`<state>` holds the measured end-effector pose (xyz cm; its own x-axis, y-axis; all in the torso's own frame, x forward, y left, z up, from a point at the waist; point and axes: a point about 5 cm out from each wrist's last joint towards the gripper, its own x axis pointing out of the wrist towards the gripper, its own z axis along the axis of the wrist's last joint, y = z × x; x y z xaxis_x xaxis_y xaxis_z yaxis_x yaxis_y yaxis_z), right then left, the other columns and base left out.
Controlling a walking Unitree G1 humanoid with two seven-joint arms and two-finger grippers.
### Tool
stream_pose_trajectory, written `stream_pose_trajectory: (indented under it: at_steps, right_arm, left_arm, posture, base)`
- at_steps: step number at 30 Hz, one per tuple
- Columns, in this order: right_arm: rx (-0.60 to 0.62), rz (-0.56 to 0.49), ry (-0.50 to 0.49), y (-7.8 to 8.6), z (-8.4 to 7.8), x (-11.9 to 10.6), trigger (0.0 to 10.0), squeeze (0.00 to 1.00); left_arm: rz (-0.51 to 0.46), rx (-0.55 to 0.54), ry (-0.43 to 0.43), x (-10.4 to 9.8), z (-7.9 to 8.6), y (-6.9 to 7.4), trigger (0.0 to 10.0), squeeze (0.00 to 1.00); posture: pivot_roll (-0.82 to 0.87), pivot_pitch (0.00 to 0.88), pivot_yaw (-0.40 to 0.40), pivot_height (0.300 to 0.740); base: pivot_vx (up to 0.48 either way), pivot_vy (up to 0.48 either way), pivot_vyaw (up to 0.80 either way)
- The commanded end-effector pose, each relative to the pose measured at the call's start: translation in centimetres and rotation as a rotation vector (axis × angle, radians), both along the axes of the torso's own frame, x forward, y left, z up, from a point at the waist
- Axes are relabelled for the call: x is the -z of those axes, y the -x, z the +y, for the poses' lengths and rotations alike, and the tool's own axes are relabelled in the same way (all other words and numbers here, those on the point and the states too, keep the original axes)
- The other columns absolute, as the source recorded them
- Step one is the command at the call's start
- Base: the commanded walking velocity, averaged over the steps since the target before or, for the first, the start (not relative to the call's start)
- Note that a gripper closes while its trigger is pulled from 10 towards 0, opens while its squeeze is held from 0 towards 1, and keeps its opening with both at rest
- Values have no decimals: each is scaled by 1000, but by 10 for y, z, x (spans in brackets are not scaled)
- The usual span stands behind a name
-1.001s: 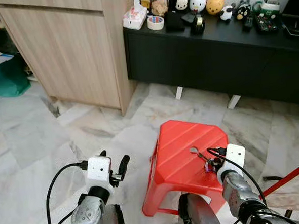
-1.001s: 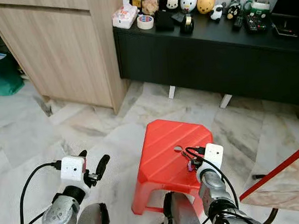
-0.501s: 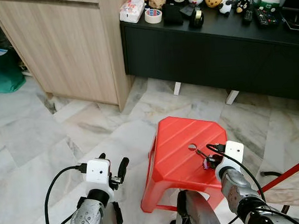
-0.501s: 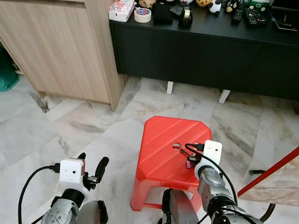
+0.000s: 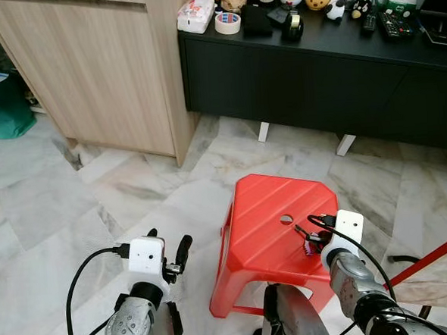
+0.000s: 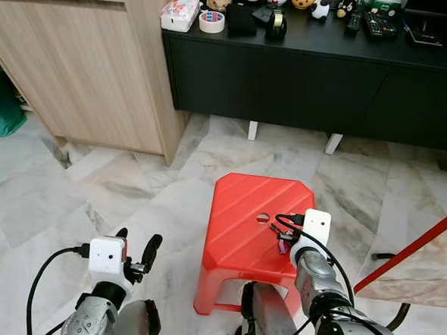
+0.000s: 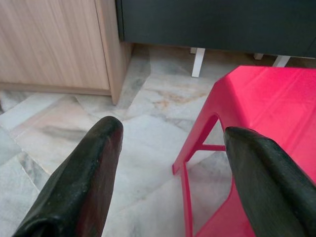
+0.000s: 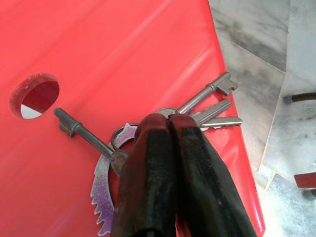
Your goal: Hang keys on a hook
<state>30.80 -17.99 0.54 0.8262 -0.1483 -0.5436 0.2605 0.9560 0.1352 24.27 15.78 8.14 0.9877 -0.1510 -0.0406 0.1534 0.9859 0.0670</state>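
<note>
A bunch of metal keys point(image 8: 210, 101) on a ring with a purple toothed tag point(image 8: 101, 190) is just over the top of a red plastic stool point(image 5: 264, 218), beside its round hole point(image 5: 287, 219). My right gripper point(image 8: 169, 121) is shut on the ring. From the head, that gripper point(image 5: 316, 243) and the keys point(image 5: 309, 246) are at the stool's near right corner. My left gripper point(image 5: 169, 244) stands open over the floor left of the stool, with nothing between its fingers point(image 7: 86, 168).
A light wooden cabinet point(image 5: 103, 68) stands at the back left. A low black sideboard point(image 5: 317, 78) beside it carries toys, tape and remotes. A green bag point(image 5: 4, 112) lies far left and a red bar point(image 5: 434, 257) crosses the right. Marble floor surrounds the stool.
The head view has tilted down a little. My right gripper has drawn the keys slightly back from the stool's hole, which now shows whole. The left arm has not moved.
</note>
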Motion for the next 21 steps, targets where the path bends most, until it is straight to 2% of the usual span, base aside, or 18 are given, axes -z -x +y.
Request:
stream_pose_trajectory:
  at_steps: [1,5,6,10,15,21]
  right_arm:
    - [-4,30,-7,5,2,6,0,0]
    - [-40,-62,-2,-9,8,-9,0,0]
    - [-67,-117,-1,-15,12,-18,0,0]
    - [-87,-146,4,-19,14,-23,0,0]
    - [-144,-243,10,-23,12,-35,0,0]
    - [-226,-276,29,-24,10,-42,0,0]
  left_arm:
    - [19,2,-14,5,-1,0,10000,0]
    - [0,-1,-21,2,-1,-7,10000,0]
    - [-14,-8,-22,0,0,-14,10000,0]
    - [-19,-10,-23,0,0,-20,10000,0]
    - [-40,-14,-22,-2,-1,-31,10000,0]
    - [-60,-14,-25,-4,0,-37,10000,0]
  posture:
    - [90,161,-101,587]
    - [87,126,-102,587]
    - [83,93,-103,587]
    - [81,76,-103,587]
    - [67,0,-106,587]
    - [62,0,-104,587]
  base:
    - [0,0,0]
    - [0,0,0]
    - [0,0,0]
    - [0,0,0]
    - [0,0,0]
    - [0,0,0]
